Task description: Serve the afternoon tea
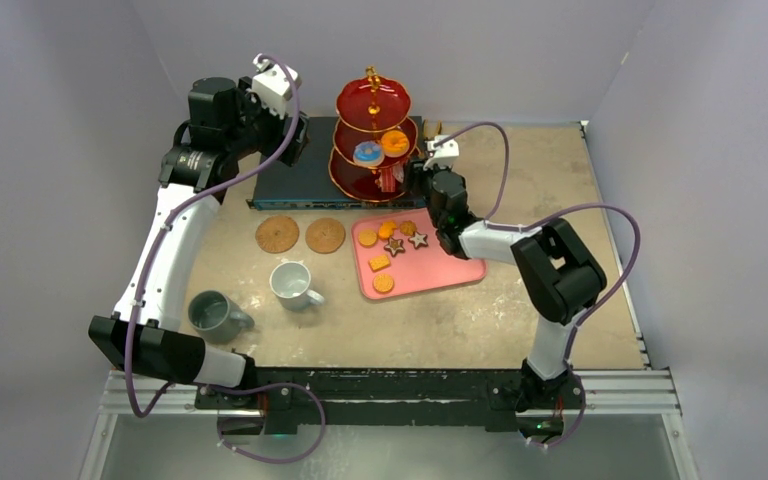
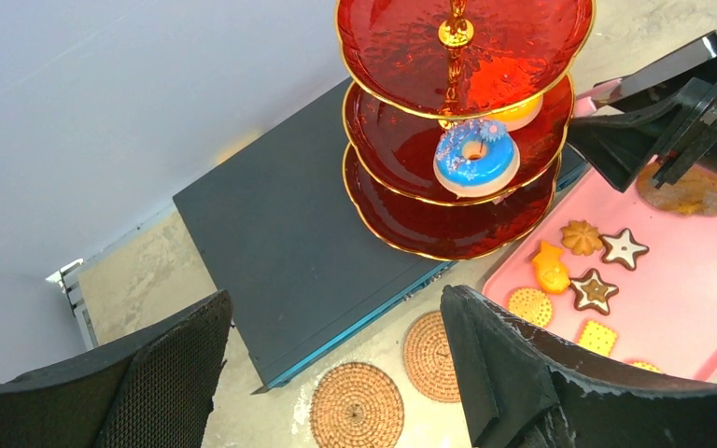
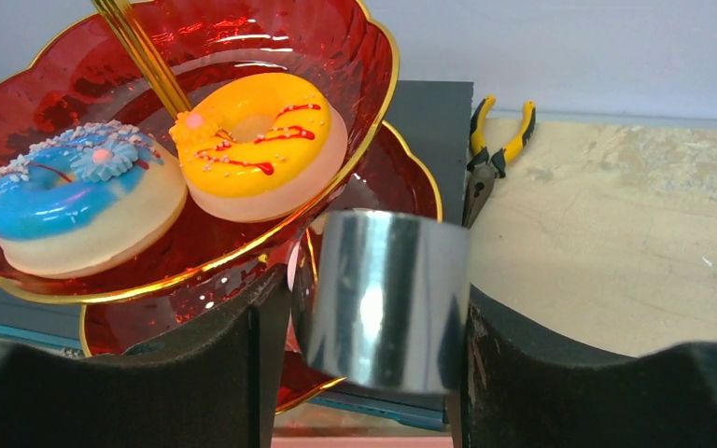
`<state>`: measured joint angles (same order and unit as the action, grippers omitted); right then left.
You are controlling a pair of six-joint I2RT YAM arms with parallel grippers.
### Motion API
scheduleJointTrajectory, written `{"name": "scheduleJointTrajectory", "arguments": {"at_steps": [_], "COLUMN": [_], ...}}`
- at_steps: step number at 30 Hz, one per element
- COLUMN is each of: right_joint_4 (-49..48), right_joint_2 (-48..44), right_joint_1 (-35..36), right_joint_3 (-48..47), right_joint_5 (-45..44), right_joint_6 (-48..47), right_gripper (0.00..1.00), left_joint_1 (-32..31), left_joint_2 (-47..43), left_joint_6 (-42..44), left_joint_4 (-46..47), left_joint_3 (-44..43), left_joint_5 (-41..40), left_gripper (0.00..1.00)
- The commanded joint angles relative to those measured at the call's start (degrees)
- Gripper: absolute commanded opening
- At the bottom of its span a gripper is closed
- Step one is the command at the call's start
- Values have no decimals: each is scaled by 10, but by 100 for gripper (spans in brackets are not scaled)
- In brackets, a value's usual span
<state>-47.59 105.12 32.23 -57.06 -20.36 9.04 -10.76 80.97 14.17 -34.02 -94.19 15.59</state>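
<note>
The red three-tier stand (image 1: 372, 100) stands at the back, behind the pink tray. A blue doughnut (image 1: 366, 153) and an orange doughnut (image 1: 395, 143) lie on its middle tier, as the right wrist view shows (image 3: 75, 201) (image 3: 257, 140). My right gripper (image 3: 373, 308) is opening around a shiny silver-sided pastry (image 3: 383, 289) at the rim of the bottom tier. My left gripper (image 2: 334, 308) is open and empty, high above the dark box. Two cork coasters (image 1: 277, 234) (image 1: 325, 235), a white mug (image 1: 290, 283) and a grey mug (image 1: 212, 312) sit on the table.
A pink tray (image 1: 450, 270) holds several small biscuits (image 1: 390, 245), just in front of the stand. A flat dark electronics box (image 1: 295, 180) lies under the stand. Yellow-handled pliers (image 3: 490, 154) lie at the back right of the stand.
</note>
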Motion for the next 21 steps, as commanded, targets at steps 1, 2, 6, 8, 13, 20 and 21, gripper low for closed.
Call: {"name": "scheduleJointTrajectory", "arguments": {"at_steps": [1, 2, 6, 8, 13, 20, 21], "right_joint_4": [-32, -32, -33, -33, -38, -42, -44], "right_joint_2": [-5, -6, -18, -28, -42, -57, -65], "right_joint_1": [-1, -1, -2, -1, -1, -1, -1], "right_joint_3": [-32, -32, -24, -19, -3, 12, 18], "right_joint_5": [1, 1, 4, 6, 10, 6, 5], "right_joint_6": [4, 4, 2, -5, -19, -31, -33], "right_gripper": [58, 59, 62, 63, 64, 63, 63], "left_joint_1": [4, 4, 4, 5, 4, 4, 3], "left_joint_2": [-19, -19, -15, -12, 7, 68, 76], "left_joint_6": [7, 7, 6, 5, -3, -22, -25], "left_joint_4": [7, 7, 10, 12, 29, 67, 78], "left_joint_3": [-18, -18, -20, -21, -26, -77, -85], "left_joint_5": [-3, -3, 2, 5, 38, 80, 87], "left_gripper": [82, 82, 82, 82, 82, 80, 79]}}
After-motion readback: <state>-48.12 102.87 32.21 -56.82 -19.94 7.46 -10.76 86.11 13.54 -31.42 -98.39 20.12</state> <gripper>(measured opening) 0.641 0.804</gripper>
